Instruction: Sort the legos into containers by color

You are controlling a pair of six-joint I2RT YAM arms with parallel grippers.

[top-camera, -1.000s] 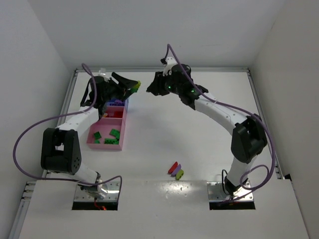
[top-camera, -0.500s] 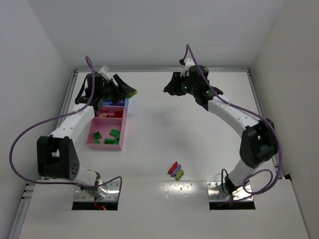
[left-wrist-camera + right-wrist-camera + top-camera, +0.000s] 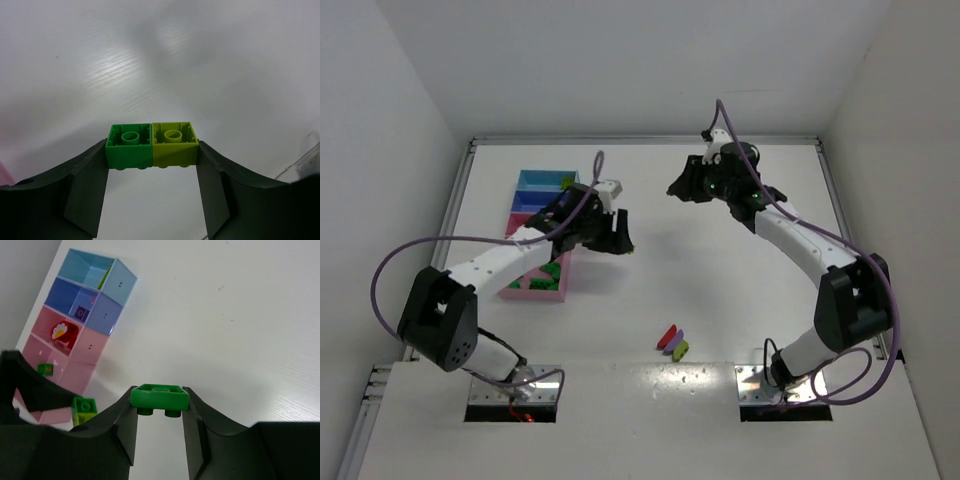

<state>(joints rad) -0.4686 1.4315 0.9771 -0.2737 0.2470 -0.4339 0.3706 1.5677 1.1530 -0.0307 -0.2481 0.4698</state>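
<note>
- The left gripper (image 3: 151,150) pinches a two-colour block (image 3: 151,145) end to end. One finger presses its green half (image 3: 129,145) and the other its yellow-green half (image 3: 174,143). It hangs over the bare white table (image 3: 225,60), just beside the trays (image 3: 532,182).
- The right gripper (image 3: 160,402) clamps a single green brick (image 3: 160,396) flat between its fingertips, held over the table's far middle, well apart from the trays.
- Three loose legos (image 3: 672,340), red, purple and yellow-green, lie together near the front edge.
- Risk: the block is two colours joined, so dropping it whole would put one half in the wrong compartment.
- Risk: splitting it probably needs a second grip, and the right gripper is already full.
- Risk: the block is squeezed only at its ends, so the joint could give way and a half could fall.
- The right wrist view shows inside the trays:
  - The light blue compartment (image 3: 95,272) holds a yellow-green sliver.
  - The darker blue compartment (image 3: 75,302) holds a purple piece.
  - The pink compartment (image 3: 75,337) holds a red piece.
  - The largest pink compartment (image 3: 30,347) holds a green one.
- In the top view, the left arm crosses the trays.
- Only the top view shows the loose legos and the open gap between the arms.
- Only the left wrist view shows the seam between the block's halves clearly.
</note>
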